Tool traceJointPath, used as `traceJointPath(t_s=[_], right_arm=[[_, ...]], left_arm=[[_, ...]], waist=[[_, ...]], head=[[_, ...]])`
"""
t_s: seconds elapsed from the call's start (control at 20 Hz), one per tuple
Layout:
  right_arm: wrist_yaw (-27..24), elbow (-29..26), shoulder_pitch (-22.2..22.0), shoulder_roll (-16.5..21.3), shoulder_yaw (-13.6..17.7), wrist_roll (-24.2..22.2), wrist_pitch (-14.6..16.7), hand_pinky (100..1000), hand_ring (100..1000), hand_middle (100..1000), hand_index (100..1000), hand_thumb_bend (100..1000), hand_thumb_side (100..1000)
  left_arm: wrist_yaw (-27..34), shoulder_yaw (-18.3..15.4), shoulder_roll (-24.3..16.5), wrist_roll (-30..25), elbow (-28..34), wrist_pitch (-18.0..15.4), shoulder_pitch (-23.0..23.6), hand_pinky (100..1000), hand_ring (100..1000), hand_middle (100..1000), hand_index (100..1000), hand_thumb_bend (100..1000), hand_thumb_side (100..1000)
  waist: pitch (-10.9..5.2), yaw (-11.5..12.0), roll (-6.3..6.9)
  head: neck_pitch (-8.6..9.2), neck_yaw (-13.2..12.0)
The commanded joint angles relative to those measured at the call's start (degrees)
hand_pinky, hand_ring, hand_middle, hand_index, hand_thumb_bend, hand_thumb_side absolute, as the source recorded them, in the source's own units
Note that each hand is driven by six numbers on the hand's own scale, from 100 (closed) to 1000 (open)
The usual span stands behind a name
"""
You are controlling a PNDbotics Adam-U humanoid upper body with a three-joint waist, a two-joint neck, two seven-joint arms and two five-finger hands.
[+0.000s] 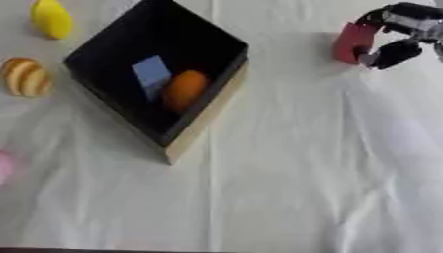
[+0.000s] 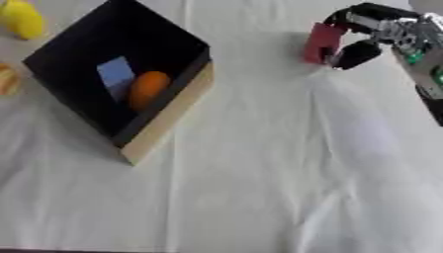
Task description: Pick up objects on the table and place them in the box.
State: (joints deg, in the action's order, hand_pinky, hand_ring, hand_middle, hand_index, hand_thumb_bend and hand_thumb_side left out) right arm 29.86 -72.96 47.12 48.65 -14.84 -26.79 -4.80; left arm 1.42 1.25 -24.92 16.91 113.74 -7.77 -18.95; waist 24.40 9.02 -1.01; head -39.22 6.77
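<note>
A white cloth covered the table, creased and pale across the whole frame. The black box sat tilted at upper left, one corner pointing toward the bottom of the frame, and it already held a blue block and an orange, rounded object touching it. Outside the box, along the left edge, lay a yellow object, a striped one and a sliver of something pink — all well apart from the right hand. At upper right, that right hand had its fingers curled around a red block, which stood roughly upright, long axis vertical. The box lay to the hand's left, across open cloth — so I judged the carry should go leftward. The left hand was nowhere in view.
</note>
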Motion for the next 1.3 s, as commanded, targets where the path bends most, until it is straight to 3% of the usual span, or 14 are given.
traceJointPath(t_s=[0.05, 0.25, 0.3, 0.35, 0.6, 0.85, 1.1, 1.3], right_arm=[[-1.9, -3.4, 1.7, 2.2, 1.2, -0.2, 0.5, 850, 807, 455, 691, 100, 200], [-5.7, -7.8, 5.4, 2.5, 1.9, -2.5, 1.3, 850, 800, 440, 680, 100, 212], [-6.6, -8.8, 6.6, 2.3, 1.9, -3.2, 1.4, 850, 798, 436, 678, 100, 500], [-7.6, -9.6, 8.0, 1.9, 1.9, -3.9, 1.5, 850, 797, 432, 676, 100, 225], [-10.3, -11.0, 16.2, -2.8, 0.1, -7.7, 1.4, 851, 792, 433, 677, 100, 242], [-10.4, -8.9, 23.5, -13.0, -4.0, -12.1, 2.5, 856, 797, 450, 686, 100, 236], [-7.7, -4.4, 25.7, -20.9, -6.6, -14.1, 4.7, 862, 805, 468, 701, 100, 223], [-4.2, -0.5, 25.7, -24.1, -7.7, -14.2, 6.9, 860, 809, 479, 707, 100, 208]], left_arm=[[0.2, -0.4, -0.9, -0.2, 0.9, 0.0, -0.2, 705, 770, 640, 807, 100, 643], [0.1, -0.4, -1.1, -0.2, 0.9, 0.0, -0.1, 705, 770, 641, 807, 100, 642], [0.0, -0.3, -1.1, -0.2, 0.9, 0.0, -0.1, 705, 770, 641, 808, 100, 642], [0.0, -0.3, -1.2, -0.2, 0.9, 0.0, -0.1, 706, 771, 641, 808, 100, 642], [-0.1, -0.3, -1.2, -0.2, 0.9, 0.0, 0.0, 706, 771, 641, 807, 100, 641], [-0.1, -0.2, -0.6, -0.4, 0.9, -0.5, -0.9, 708, 772, 645, 809, 100, 638], [-0.2, 0.0, -0.1, -0.4, 0.9, -1.3, -2.3, 710, 774, 648, 809, 100, 635], [-0.3, 0.0, 0.1, -0.3, 0.9, -1.7, -2.9, 711, 774, 648, 809, 100, 634]], waist=[[-9.73, 0.0, -0.35], [-10.05, -0.1, -0.53], [-10.14, -0.1, -0.57], [-10.22, -0.1, -0.62], [-10.65, 0.1, -0.85], [-10.78, 0.9, -0.61], [-10.47, 2.5, -0.28], [-10.31, 3.4, -0.27]], head=[[0.24, 0.0], [-0.14, 0.0], [-0.26, 0.0], [-0.37, 0.0], [-0.87, 0.3], [-0.79, 1.5], [-0.28, 3.4], [-0.14, 4.1]])
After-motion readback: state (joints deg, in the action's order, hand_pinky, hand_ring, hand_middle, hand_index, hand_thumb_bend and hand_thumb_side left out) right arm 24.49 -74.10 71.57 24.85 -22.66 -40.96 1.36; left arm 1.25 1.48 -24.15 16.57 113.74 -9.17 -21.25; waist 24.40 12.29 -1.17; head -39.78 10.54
